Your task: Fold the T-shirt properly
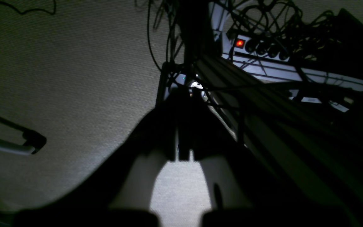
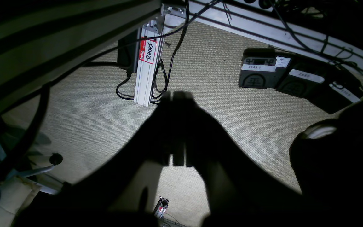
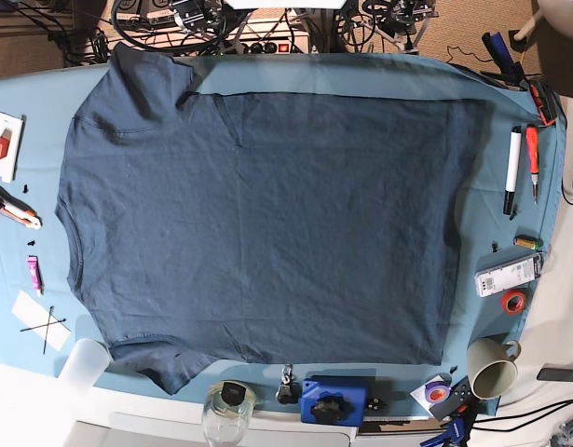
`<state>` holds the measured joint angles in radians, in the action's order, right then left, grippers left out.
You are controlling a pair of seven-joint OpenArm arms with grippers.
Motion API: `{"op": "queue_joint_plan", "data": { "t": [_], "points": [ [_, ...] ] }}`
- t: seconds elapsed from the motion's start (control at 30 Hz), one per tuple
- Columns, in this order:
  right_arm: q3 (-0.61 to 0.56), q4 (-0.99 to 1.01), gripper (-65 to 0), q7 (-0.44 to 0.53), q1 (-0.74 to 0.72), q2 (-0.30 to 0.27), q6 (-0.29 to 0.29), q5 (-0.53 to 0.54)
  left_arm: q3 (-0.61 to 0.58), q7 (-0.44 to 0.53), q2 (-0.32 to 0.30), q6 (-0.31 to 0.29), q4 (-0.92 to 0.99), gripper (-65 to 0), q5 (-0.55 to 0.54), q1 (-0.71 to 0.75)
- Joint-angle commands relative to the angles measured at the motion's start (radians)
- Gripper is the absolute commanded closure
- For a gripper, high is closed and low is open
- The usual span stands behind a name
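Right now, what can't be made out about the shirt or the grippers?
- T-shirt: absent from both wrist views, which face the floor.
- Arms: only partly visible in base view.
- Left gripper, right gripper: backlit silhouettes, shut; left fingertips lost against dark clutter.
- Shirt collar: no label visible, base view.

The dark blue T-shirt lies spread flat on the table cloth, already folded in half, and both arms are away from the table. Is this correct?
Not quite. The T-shirt is not folded yet: the base view shows it spread out flat in one layer on the table cloth, both sleeves out. The rest holds; no arm appears over the table there.
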<state>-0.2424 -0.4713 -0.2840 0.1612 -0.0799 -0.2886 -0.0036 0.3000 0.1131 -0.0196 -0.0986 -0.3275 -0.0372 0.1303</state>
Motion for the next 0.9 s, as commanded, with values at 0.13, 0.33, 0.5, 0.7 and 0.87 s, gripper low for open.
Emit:
{"op": "queue_joint_plan", "data": {
  "t": [0.13,0.33,0.5,0.7,0.87],
  "points": [
    [0.002,-0.006,0.0,-0.008,0.003,-0.003,-0.005,-0.005,-0.003,0.01,-0.003,-0.006,-0.005,0.0,0.0,0.003],
    [0.002,-0.006,0.0,-0.031,0.008,-0.017,-0.005,-0.005,-0.003,0.01,-0.031,-0.006,-0.01,0.0,0.001,0.03],
    [0.002,-0.012,0.0,-0.043,0.03,-0.062,-0.004,-0.004,-0.003,0.01,-0.068,-0.006,-0.084,0.0,0.0,0.114],
    [0.002,-0.192,0.0,-0.114,0.153,-0.146,-0.005,0.064,-0.003,0.006,-0.096,-0.055,-0.277,0.0,0.0,0.282],
    [0.002,-0.462,0.0,-0.228,0.311,-0.231,-0.003,0.154,-0.003,0.006,-0.099,-0.103,-0.492,0.0,0.0,0.447]
  ]
}}
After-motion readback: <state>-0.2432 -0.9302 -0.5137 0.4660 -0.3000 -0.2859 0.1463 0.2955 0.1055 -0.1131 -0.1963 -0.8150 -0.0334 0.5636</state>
